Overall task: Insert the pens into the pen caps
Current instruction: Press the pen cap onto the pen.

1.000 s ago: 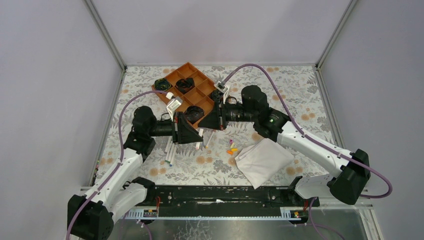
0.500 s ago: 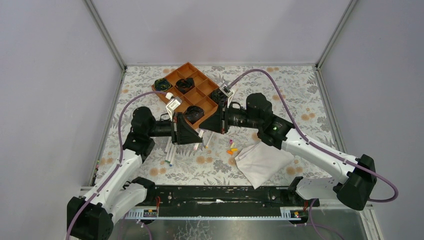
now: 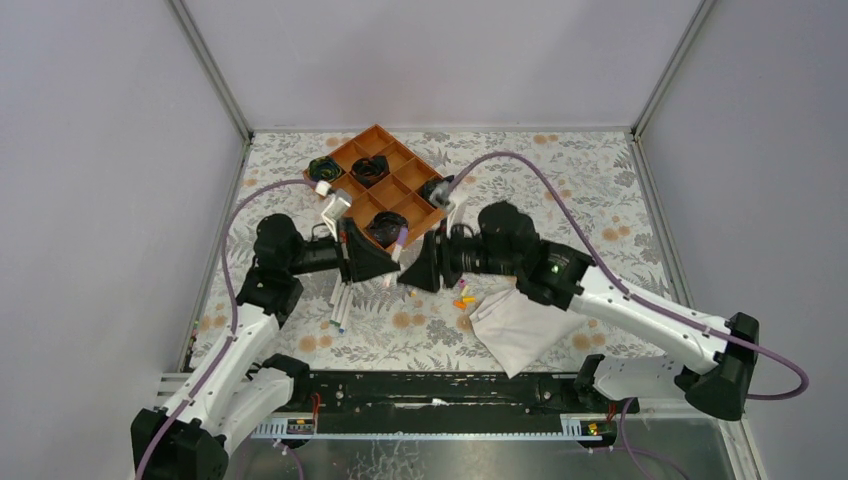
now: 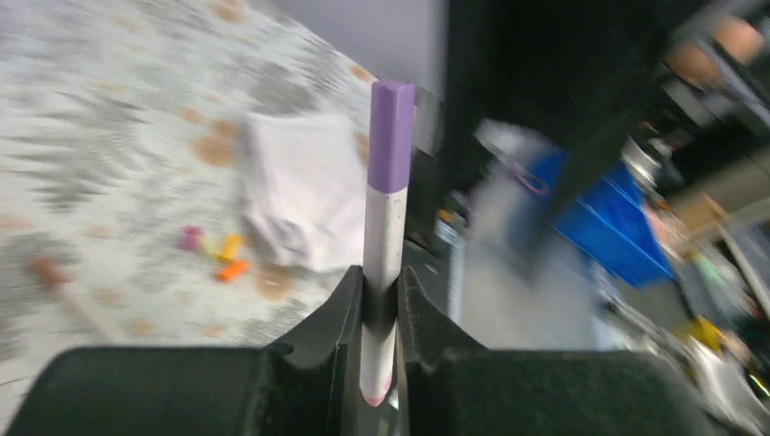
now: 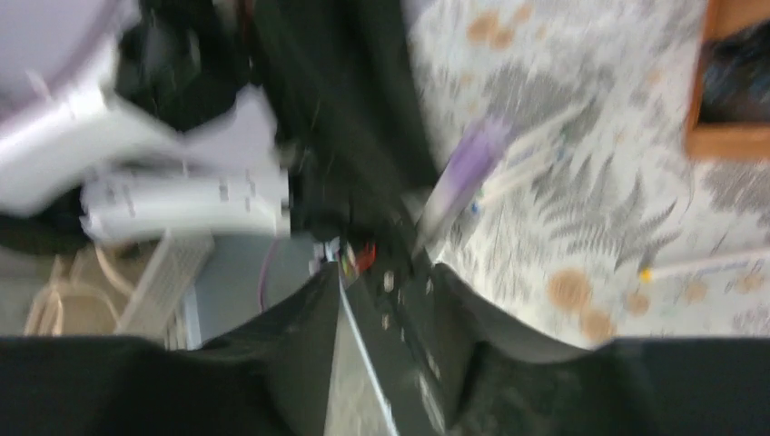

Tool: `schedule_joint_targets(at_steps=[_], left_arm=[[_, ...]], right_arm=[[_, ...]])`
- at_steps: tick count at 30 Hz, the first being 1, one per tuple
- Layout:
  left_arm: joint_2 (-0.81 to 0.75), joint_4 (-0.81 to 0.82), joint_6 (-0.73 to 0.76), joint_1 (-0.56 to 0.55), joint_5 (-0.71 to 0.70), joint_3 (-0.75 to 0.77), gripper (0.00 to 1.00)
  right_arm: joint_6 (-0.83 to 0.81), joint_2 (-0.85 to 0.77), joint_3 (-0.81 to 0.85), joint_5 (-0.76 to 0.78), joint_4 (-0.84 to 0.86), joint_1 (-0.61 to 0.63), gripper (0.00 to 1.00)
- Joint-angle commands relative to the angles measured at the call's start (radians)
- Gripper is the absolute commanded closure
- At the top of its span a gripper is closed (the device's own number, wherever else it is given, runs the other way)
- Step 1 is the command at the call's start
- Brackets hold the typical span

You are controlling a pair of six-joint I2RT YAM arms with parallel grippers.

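Within the clamped left gripper (image 4: 381,280), pen (image 4: 383,227) lengthwise, purple cap (image 4: 391,136) outward; right gripper (image 5: 389,277) parted.

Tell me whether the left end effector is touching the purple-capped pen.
Touching. The left wrist view shows the left end effector clamped on the purple-capped pen, its white barrel pinched between both fingers with no gap on either side.

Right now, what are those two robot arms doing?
The left pincer is shut on a white pen with a purple cap on its end. The right pincer sits open and empty just opposite it. More pens lie on the table, and loose caps wait beside the white cloth.
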Motion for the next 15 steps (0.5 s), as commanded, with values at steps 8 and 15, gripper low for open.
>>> schedule_joint_targets(at_steps=[8, 15], left_arm=[[-0.024, -0.232, 0.161, 0.049, -0.441, 0.035, 1.00], [0.152, -0.429, 0.177, -0.102, -0.730, 0.117, 1.00]], right_arm=[[-0.087, -0.216, 0.027, 0.243, -0.315, 0.128, 0.21], [-0.082, -0.282, -0.097, 0.427, -0.390, 0.081, 0.14]])
